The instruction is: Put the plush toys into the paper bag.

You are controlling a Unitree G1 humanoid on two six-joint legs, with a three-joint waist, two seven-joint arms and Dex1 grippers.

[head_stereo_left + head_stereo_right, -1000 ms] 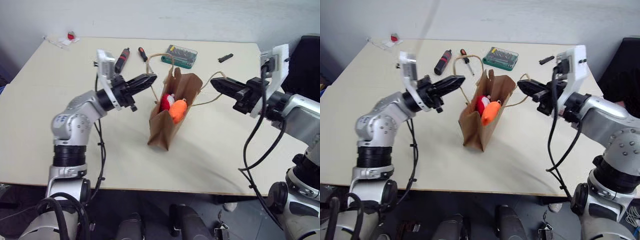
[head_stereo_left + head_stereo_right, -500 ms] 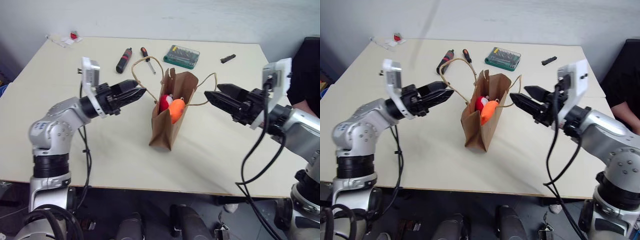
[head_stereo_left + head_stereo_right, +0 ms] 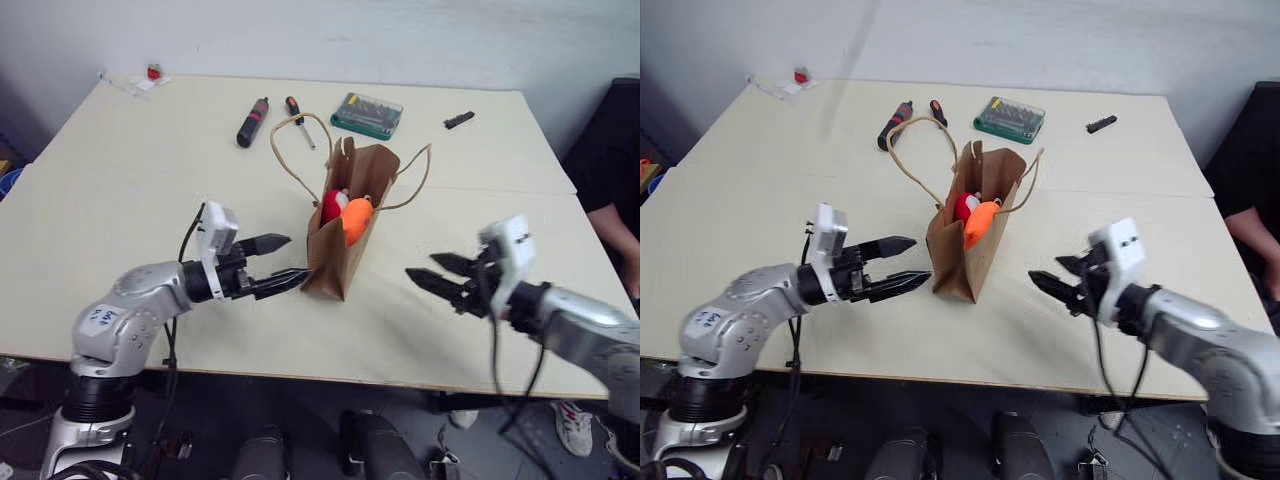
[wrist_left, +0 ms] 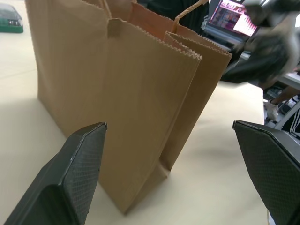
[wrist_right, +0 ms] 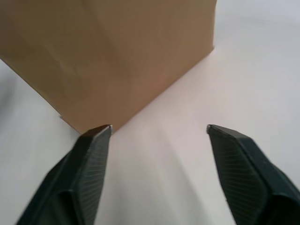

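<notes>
Where both hands gape empty, pale table [image 3: 130, 180] (perhaps a person's arm [image 3: 612, 225] beyond).

Two head cameras, side by side, look forward and down over a beige table [image 3: 130, 200], both showing the same upright paper bag [image 3: 345, 225] at centre. Each wrist camera looks along its own arm's fingers, well above the tabletop and close to the bag's side, one from the robot's left, one from its right.
</notes>
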